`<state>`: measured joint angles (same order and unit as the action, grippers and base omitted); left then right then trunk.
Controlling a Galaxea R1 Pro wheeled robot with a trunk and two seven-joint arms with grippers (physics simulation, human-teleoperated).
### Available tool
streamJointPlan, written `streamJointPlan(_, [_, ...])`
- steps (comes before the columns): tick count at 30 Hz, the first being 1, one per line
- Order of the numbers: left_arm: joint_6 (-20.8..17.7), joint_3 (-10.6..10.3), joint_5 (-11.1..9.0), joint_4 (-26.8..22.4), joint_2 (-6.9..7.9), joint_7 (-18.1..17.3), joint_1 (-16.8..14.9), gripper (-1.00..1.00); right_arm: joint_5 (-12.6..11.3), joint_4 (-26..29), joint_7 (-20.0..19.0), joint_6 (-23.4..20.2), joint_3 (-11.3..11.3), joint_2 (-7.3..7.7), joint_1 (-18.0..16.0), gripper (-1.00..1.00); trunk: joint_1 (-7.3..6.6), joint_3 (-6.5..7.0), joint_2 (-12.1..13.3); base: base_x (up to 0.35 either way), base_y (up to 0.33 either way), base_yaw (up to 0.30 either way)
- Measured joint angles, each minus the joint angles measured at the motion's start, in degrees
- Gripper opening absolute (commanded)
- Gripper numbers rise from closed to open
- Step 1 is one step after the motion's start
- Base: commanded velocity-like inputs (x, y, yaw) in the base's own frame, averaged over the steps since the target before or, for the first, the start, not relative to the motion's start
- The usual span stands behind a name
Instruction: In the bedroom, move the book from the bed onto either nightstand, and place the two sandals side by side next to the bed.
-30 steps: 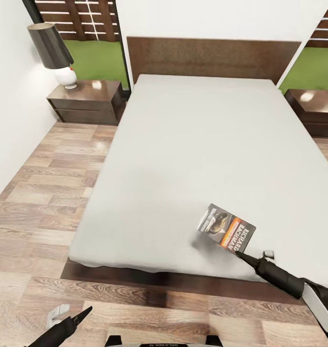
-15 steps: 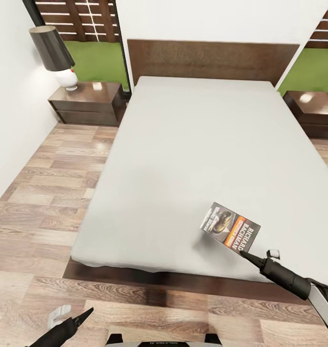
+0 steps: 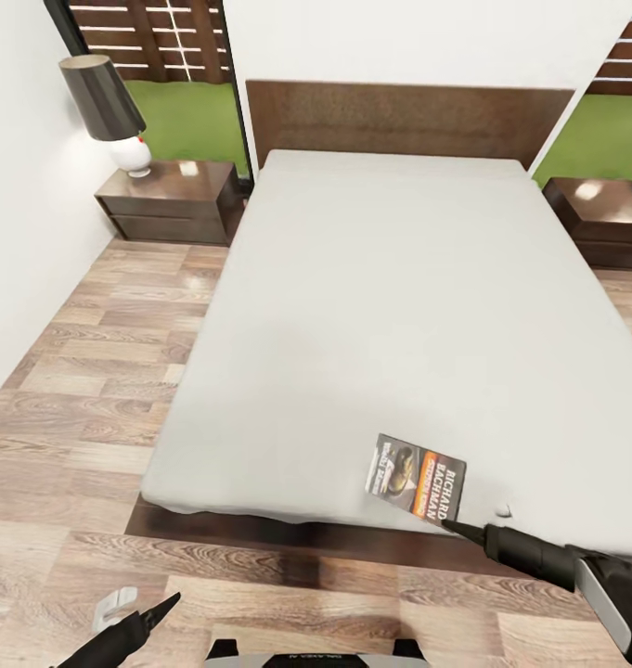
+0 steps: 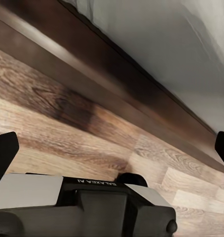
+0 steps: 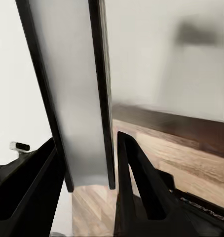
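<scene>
Clamped on the book point(image 3: 416, 477) low right of frame by the right gripper point(image 3: 453, 530), thin slab between the fingers point(image 5: 134, 168), long axis slanting up-left over the bed point(image 3: 380, 306) edge; left gripper point(image 3: 158, 608) spread empty, farther off, bottom left.

Black tapered right pincer point(image 3: 452, 530); white forearm panel; black left pincer point(image 3: 162, 607)

Home bedroom, double bed point(image 3: 380, 306), nightstand point(image 3: 167, 197), lamp point(image 3: 107, 107)
</scene>
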<state>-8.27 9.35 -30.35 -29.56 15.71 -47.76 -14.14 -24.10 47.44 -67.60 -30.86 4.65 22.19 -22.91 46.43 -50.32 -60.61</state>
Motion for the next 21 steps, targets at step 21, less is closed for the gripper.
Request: streamJointPlan(21, [-0.01,-0.11,0.02,-0.07,0.03,-0.18,0.01,1.0,1.99,0.01,-0.39,-0.38,0.56,-9.28,-0.06,-1.0,-4.62,3.77,8.43,0.0,0.0,0.0])
